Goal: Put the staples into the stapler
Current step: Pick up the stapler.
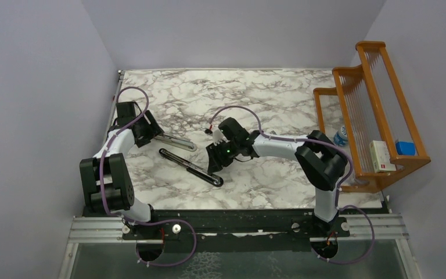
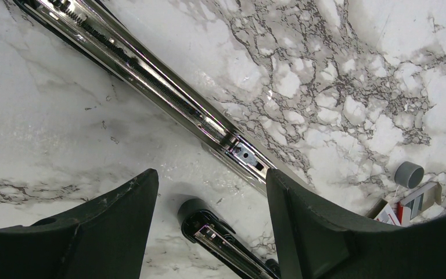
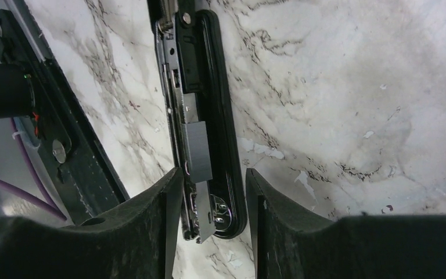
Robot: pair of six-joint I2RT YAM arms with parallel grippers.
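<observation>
The right hand [image 3: 213, 172] hangs low over the desk [image 3: 354, 87] with its fingers apart, one on each side of the near end of the stapler [image 3: 223, 87]. It grips nothing. The strip of staples [image 3: 198, 152] lies between the fingers and just ahead of them, along the metal track of the stapler's black half, and the fingers stand wider than the strip, so they are not pinching it. Whether they brush the stapler's sides I cannot tell. The straddle makes sense: it lines the hand up with the track, so a strip set down from here would land lengthwise in the channel rather than across it. The strip looks laid in place, though it is not clear whether it sits fully down. The left hand [image 2: 211, 172] is also spread wide and empty; the chrome arm [image 2: 168, 96], with its long spring showing, runs slantwise just beyond its fingertips, and the black half's far end pokes in between them. It seems parked there to steady the opened stapler or swing that arm shut — the likely next step. A small white-and-red box [image 2: 390, 214] sits off beyond its right finger.
</observation>
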